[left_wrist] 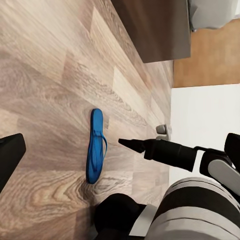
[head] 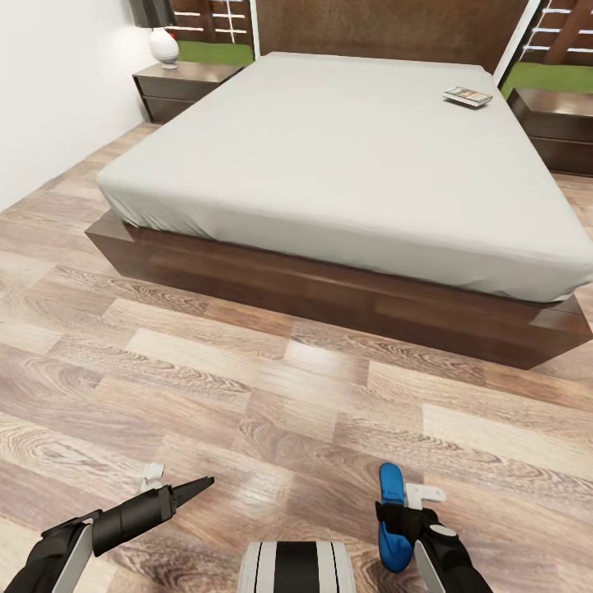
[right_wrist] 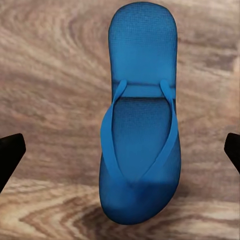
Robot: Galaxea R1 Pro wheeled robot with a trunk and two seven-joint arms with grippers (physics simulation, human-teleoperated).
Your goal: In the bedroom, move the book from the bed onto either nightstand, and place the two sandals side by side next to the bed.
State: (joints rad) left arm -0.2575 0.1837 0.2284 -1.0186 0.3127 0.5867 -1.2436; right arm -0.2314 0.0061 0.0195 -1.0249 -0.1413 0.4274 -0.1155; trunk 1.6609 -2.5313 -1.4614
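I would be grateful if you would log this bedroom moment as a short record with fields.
sandal: one blue sandal flat on the plank floor, beneath the right end effector
right end effector: open, fingertips either side of the sandal, not touching
left end effector: over bare floor, state unclear
book: on the bed, far right corner
nightstands: left one bears a lamp; right one near the book

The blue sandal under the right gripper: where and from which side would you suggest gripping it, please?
Probably from straight above, across the sandal's narrower middle near the straps. It lies flat, sole down, on the floor, and the open right gripper already straddles its width.
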